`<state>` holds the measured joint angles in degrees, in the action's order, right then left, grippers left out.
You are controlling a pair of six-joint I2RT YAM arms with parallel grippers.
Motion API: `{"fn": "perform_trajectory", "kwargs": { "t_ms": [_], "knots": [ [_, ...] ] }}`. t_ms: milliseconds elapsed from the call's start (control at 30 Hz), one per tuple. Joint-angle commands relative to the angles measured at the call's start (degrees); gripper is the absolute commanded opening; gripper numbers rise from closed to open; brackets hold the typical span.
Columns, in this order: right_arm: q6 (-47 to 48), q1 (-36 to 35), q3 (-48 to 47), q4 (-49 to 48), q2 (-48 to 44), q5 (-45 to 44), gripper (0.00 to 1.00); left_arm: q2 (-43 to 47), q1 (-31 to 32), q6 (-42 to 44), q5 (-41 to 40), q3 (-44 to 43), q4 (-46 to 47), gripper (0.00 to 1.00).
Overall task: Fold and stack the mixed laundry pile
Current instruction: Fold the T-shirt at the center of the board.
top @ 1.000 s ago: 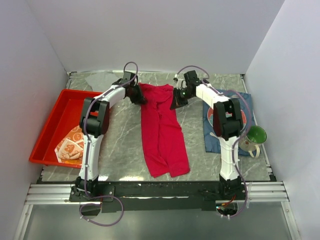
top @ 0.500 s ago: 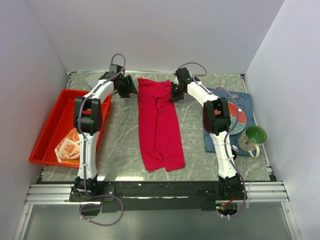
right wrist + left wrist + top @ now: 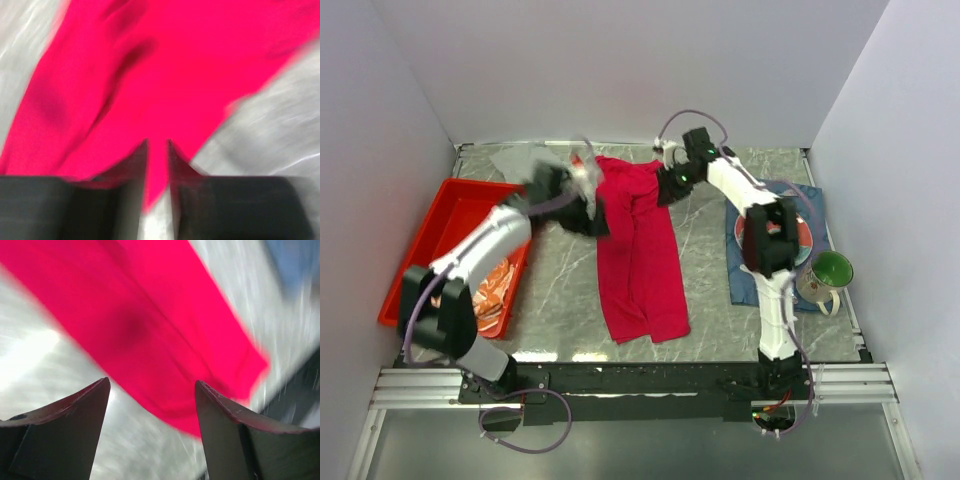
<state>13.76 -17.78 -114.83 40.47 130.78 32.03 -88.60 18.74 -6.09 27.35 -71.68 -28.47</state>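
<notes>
2 grippers work at the upper middle of the top view: the left gripper [image 3: 152, 385] gapes wide and empty, while the right gripper [image 3: 157, 145] shows only a narrow slit over red, so I cannot tell if it grips. Below them the crimson-magenta shirt [image 3: 642, 265] lies lengthwise down the centre, its long sides folded in to the middle; a snagged top corner could drag and rumple it if that arm lifts

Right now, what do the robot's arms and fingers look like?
The left arm and right arm have white tube-shaped links joined by chunky black joints. A thin purple-grey cable loops along each. The fingers are dark, flat wedges tapering to points.
</notes>
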Motion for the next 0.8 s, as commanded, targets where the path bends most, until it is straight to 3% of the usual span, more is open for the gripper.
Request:
{"fn": "perform_trajectory", "kwargs": {
  "t_ms": [0,100,200,233,300,400,467,767],
  "knots": [
    [39.0,-0.6,22.8,9.4,-26.6,23.1,0.41,12.0,14.4,10.5,0.3,15.0,2.6,0.75],
    [53.4,-1.3,42.2,10.5,-36.9,26.9,0.99,19.7,22.6,9.8,-0.4,25.3,9.4,0.74],
    [65.7,-3.6,44.4,27.0,-35.0,24.6,0.98,24.2,30.5,8.5,-3.7,32.2,15.2,0.74],
    [65.4,-4.2,45.0,27.5,-35.1,24.2,0.87,24.3,32.1,7.9,-4.8,32.7,15.6,0.75],
    [63.2,-5.5,52.2,23.8,-41.3,23.0,0.85,23.4,36.5,7.5,-7.0,33.0,16.2,0.74],
    [58.3,-12.3,65.1,8.8,-52.7,14.7,0.87,20.9,41.5,8.1,-12.5,32.9,16.1,0.74],
    [56.7,-15.9,69.9,3.1,-54.9,10.6,0.86,19.3,43.9,9.9,-15.5,33.3,16.8,0.75],
    [52.9,-20.4,75.2,-6.8,-56.0,1.8,0.85,7.9,45.7,20.4,-20.8,31.5,18.5,0.75]
  ]
}}
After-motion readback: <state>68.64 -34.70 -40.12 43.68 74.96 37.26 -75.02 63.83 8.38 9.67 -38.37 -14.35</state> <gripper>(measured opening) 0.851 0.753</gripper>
